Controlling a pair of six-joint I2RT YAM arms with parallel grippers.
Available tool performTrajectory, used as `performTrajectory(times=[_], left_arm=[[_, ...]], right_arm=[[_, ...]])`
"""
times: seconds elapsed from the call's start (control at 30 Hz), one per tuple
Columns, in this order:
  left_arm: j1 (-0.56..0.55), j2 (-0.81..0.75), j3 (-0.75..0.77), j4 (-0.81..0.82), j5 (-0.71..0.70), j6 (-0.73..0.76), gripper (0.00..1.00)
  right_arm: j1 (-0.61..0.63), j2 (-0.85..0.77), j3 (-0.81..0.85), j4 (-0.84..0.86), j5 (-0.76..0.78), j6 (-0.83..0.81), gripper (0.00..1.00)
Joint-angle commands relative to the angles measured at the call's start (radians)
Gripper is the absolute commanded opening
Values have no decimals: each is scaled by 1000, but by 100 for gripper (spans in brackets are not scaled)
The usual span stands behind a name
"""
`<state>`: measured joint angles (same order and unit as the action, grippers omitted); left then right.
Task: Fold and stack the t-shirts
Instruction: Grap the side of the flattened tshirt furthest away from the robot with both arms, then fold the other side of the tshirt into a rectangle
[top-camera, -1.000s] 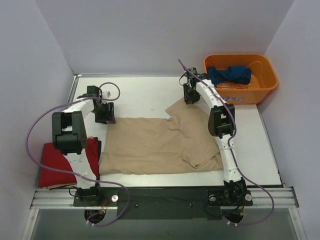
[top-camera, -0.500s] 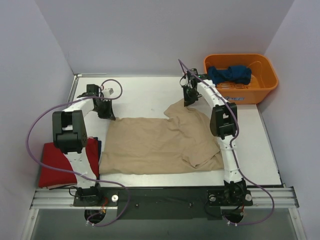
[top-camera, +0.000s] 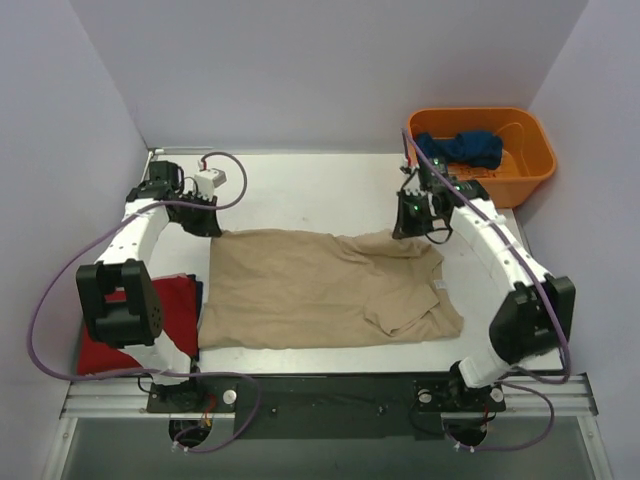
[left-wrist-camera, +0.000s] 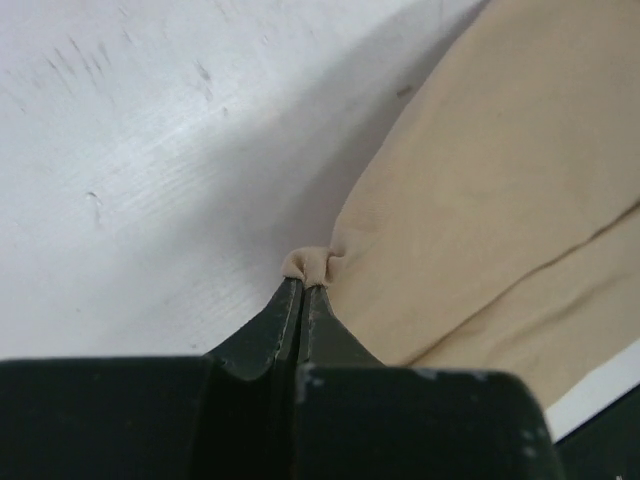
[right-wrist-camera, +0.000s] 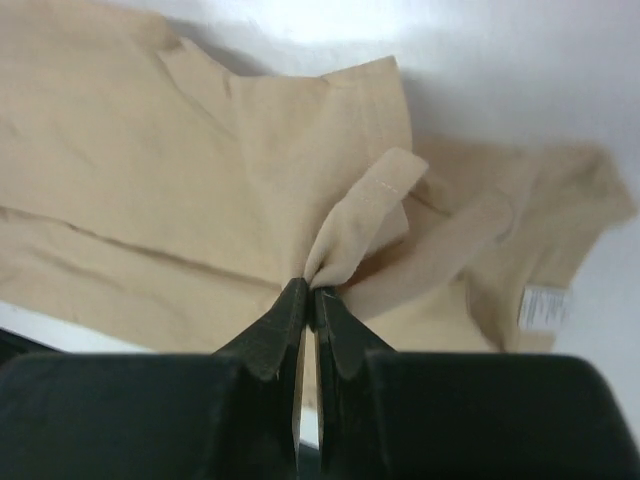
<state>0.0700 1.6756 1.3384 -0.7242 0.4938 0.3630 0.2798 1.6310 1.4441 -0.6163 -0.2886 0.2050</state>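
Top external view: tan t-shirt (top-camera: 320, 290) stretches left to right between the arms, left gripper (left-wrist-camera: 303, 285) and right gripper (right-wrist-camera: 308, 292) each clamped tight on its far edge

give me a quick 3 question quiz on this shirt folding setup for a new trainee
1. True or false: the left gripper and the right gripper are each shut on a pinch of the tan t-shirt.
2. Where is the blue t-shirt? A: in the orange bin. B: spread flat under the left gripper. C: folded on top of the tan t-shirt.
3. Fill in the blank: the red t-shirt lies on the robot's ____ side of the tan t-shirt.

Key: 1 true; 2 A; 3 left.
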Motion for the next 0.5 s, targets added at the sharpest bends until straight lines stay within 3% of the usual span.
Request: performTrajectory(times=[0.0,0.17,0.27,0.47], left_arm=[[13,-60,-16,-211,57,217,0],[16,-85,-36,-357,57,399,0],[17,-91,-105,-327,-6,465,0],[19,-80,-148,-265,-115,516,0]], right_arm=[[-77,-208,-232,-59,-14,57,0],[-168,-368,-456,-109,-63,86,0],[-243,-413,-542,-105,-80,85,0],[-269,-372,-596,-92,-49,76,0]])
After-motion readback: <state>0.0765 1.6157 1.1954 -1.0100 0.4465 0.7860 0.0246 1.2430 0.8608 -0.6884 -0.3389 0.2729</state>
